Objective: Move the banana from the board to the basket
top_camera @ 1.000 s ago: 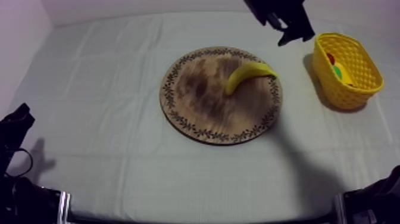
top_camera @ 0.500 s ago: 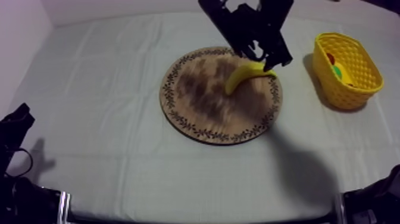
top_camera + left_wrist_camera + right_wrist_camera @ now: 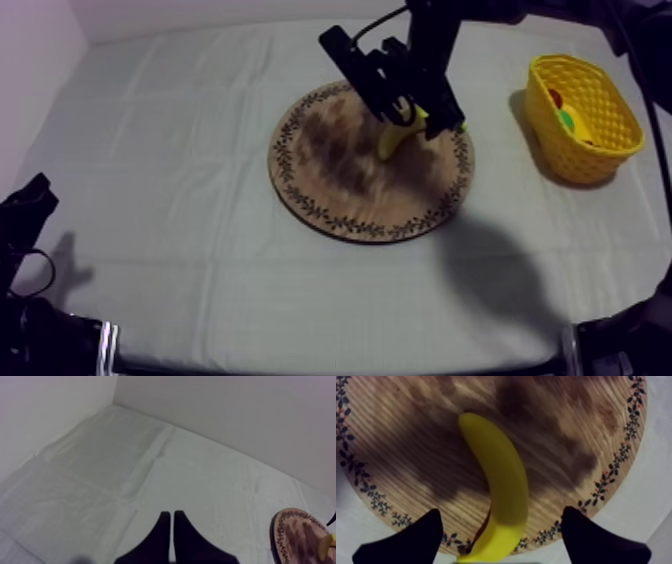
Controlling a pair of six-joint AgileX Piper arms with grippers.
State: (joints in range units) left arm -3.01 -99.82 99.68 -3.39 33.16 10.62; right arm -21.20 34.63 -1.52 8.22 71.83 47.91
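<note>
The yellow banana (image 3: 394,141) lies on the round wooden board (image 3: 340,170), toward its right rim. My right gripper (image 3: 414,112) hangs right over the banana, its arm coming in from the upper right. Seen from the right wrist, the two black fingers (image 3: 411,543) stand wide apart on either side of the banana (image 3: 501,471), open, low over the board (image 3: 411,441). My left gripper (image 3: 27,213) rests at the table's left front; its fingers (image 3: 163,526) lie together, shut on nothing. Off to its right show the board's edge (image 3: 297,536) and a tip of the banana (image 3: 327,542).
The yellow basket (image 3: 600,150) stands right of the board, with a small red fruit (image 3: 555,98) and something green (image 3: 567,121) inside. Grey-white cloth covers the table (image 3: 170,150); a wall (image 3: 225,406) runs along the back.
My right arm has swung from beside the basket leftward and come down over the banana on the board. The banana, board and left arm have not moved.
</note>
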